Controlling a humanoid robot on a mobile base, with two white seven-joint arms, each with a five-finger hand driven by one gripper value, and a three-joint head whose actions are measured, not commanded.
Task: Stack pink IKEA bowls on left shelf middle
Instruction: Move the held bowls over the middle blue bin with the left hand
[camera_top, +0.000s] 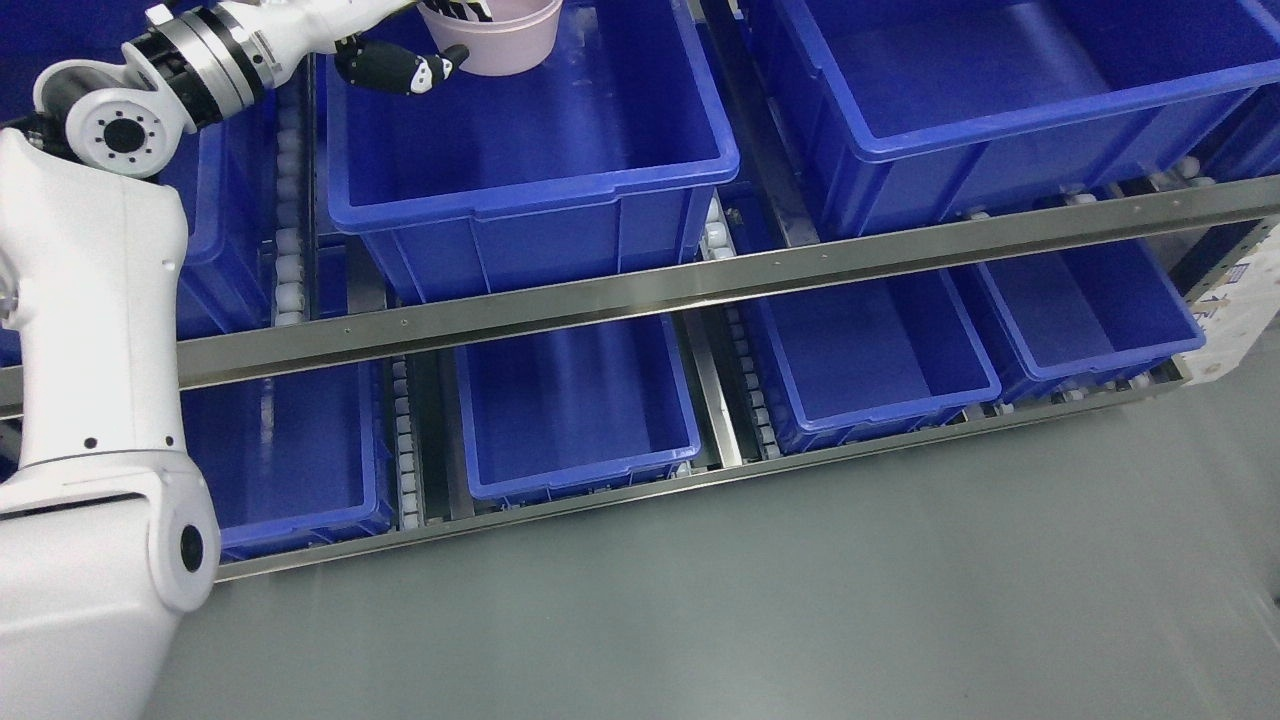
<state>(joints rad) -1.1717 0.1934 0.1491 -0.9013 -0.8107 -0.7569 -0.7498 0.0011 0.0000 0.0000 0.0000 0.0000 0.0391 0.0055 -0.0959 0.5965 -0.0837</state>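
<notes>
Head view, item: pink bowl (495, 40) sat at the top edge, over the far end of the upper blue bin (530, 150).
Head view, left hand (425, 55): we found it gripping the bowl, thumb outside the wall, fingers inside the rim.
Head view, right arm: we saw none.
Head view, stack: no second bowl showed.
Risk: we judged the pinch shallow; tilting could slip the bowl, or its rim could knock the bin wall.

1 pink bowl (492, 38), 8 blue bins (530, 180), 1 robot arm (90, 330).
</notes>
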